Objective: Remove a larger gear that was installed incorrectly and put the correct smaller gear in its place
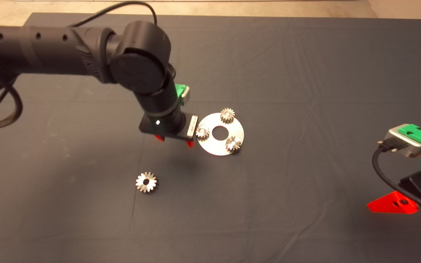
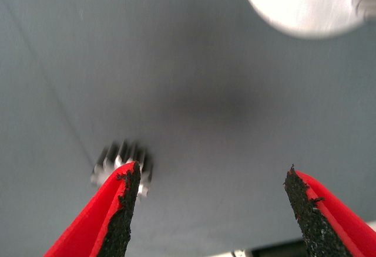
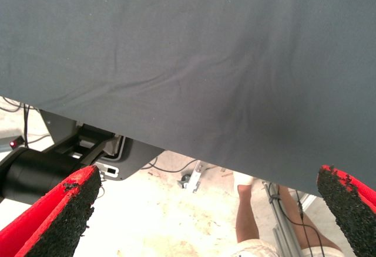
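Surface: counter covered by a dark grey fabric mat (image 1: 305,73), lightly creased; pale floor shows beyond its far edge.
Assembly: flat, bright silver metal disc (image 1: 220,146) with a round centre hole, near mid-mat, carrying three small, chunky, dull grey steel gears (image 1: 227,115) on its face.
Larger gear: bright silver toothed wheel with a wide centre hole (image 1: 146,182); lies flat and alone on the mat, well apart from the disc, on the near-left side.
Smaller gear: dull grey gear (image 1: 202,132) at the disc's left edge, nearest the left hand; judged to be the replacement, though all three look alike.
Left hand: (image 2: 214,195) hovers just beside the disc's left edge; red fingers spread, holding nothing.
Right hand: (image 3: 205,210) parked at the mat's near-right edge; fingers spread, empty. A person's leg (image 3: 248,216) shows on the floor beyond.
Progress: judged nearly complete; the larger gear is off the disc and three small gears sit on it. Seating cannot be confirmed.
Clearance: open mat on all sides of the disc; the left arm has free room to retreat leftward.
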Robot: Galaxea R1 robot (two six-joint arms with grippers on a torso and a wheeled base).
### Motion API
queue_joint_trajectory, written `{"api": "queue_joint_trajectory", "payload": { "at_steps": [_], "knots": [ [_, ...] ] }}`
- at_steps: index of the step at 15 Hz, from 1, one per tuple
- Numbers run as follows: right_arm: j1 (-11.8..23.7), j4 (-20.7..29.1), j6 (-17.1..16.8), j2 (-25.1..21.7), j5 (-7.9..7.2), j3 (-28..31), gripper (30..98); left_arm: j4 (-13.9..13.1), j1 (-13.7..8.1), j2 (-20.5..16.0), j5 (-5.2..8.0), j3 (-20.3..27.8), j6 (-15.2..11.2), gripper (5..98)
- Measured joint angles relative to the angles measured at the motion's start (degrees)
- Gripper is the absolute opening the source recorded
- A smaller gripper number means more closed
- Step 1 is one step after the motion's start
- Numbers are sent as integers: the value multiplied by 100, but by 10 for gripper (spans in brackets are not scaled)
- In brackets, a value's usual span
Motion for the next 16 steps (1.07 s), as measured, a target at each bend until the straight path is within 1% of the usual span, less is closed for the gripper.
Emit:
{"api": "queue_joint_trajectory", "payload": {
  "at_steps": [1,2,3,4,5,6,8,9,10,11,12,13,15,16],
  "knots": [
    [2,0,0,-4,-22,0,977,-52,-28,-246,-5,263,-138,639],
    [0,0,0,0,-17,0,977,-63,-43,-534,6,530,-277,671],
    [2,0,0,0,-20,0,977,-67,-49,-787,55,781,-409,680],
    [2,0,0,9,-13,0,977,-93,-45,-940,146,970,-487,680],
    [2,0,0,20,5,0,977,-107,-47,-972,233,1113,-577,686],
    [2,0,0,18,5,0,977,-108,-45,-969,216,1220,-633,721],
    [0,0,0,-4,-20,0,977,-104,-77,-969,172,1442,-724,732],
    [2,0,0,-1,-24,0,977,-108,-91,-1057,157,1586,-745,732],
    [2,0,0,2,-20,0,977,-110,-88,-1224,163,1704,-755,755],
    [0,0,0,2,-17,0,977,-113,-91,-1394,180,1780,-766,777],
    [2,0,0,2,-15,0,977,-113,-91,-1532,212,1850,-791,779],
    [0,0,0,2,-15,0,977,-113,-97,-1601,222,1914,-810,779],
    [2,0,0,16,-13,0,977,-113,-124,-1609,194,2016,-817,820],
    [0,0,0,18,-20,0,977,-113,-124,-1622,190,2047,-828,822]
  ]
}}
